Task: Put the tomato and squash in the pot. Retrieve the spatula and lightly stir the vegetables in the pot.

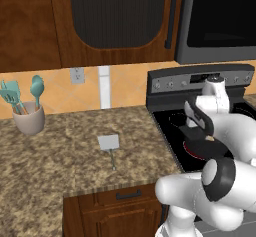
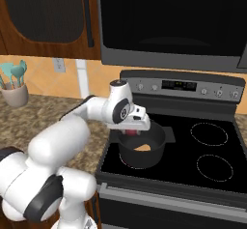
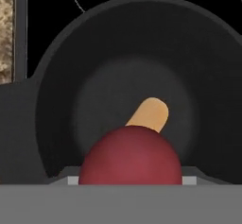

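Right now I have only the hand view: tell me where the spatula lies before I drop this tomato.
Observer: The spatula lies flat on the granite counter, left of the stove.
Operator: Confirm where the tomato hangs.
Observer: In the right base view the gripper holds the tomato over the pot, near its left rim.
Operator: Name what else stands on that counter.
Observer: A cup of teal utensils stands at the back left, apart from the spatula.
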You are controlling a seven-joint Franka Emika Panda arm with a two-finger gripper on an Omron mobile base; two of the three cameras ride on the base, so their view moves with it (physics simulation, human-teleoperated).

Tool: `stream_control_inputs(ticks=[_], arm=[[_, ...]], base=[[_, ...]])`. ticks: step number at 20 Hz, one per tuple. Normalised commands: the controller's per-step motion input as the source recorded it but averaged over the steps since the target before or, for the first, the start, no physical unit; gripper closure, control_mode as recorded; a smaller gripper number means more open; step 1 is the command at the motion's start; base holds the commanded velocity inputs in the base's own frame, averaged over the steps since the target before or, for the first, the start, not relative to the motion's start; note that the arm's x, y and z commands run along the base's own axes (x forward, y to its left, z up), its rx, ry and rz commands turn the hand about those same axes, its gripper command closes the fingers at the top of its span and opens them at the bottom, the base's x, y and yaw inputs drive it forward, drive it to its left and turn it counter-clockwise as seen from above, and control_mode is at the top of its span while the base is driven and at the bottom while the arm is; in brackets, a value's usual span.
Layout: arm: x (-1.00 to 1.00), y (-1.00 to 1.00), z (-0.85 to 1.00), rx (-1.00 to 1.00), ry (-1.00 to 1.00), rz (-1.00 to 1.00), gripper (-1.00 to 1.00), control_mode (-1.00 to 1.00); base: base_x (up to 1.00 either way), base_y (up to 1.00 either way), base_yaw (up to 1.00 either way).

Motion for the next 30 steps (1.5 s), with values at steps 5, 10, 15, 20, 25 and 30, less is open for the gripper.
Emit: stream_control_inputs(ticks=[5, 10, 15, 20, 25, 30], arm=[[0.24, -0.37, -0.49, 0.0, 0.02, -0.03, 1.0, -1.0], [0.13, -0.26, -0.38, 0.0, 0.01, -0.01, 1.0, -1.0], [0.08, -0.03, -0.22, 0.0, 0.01, 0.0, 1.0, -1.0], [0.02, -0.03, -0.09, 0.0, 0.02, 0.0, -1.0, -1.0], [0.01, 0.0, 0.0, 0.01, 0.0, 0.0, -1.0, -1.0], [0.0, -0.06, 0.27, 0.09, 0.0, 0.01, -1.0, -1.0]], base=[[0.0, 0.0, 0.0], [0.0, 0.0, 0.0], [0.0, 0.0, 0.0], [0.0, 0.0, 0.0], [0.0, 0.0, 0.0], [0.0, 0.0, 0.0]])
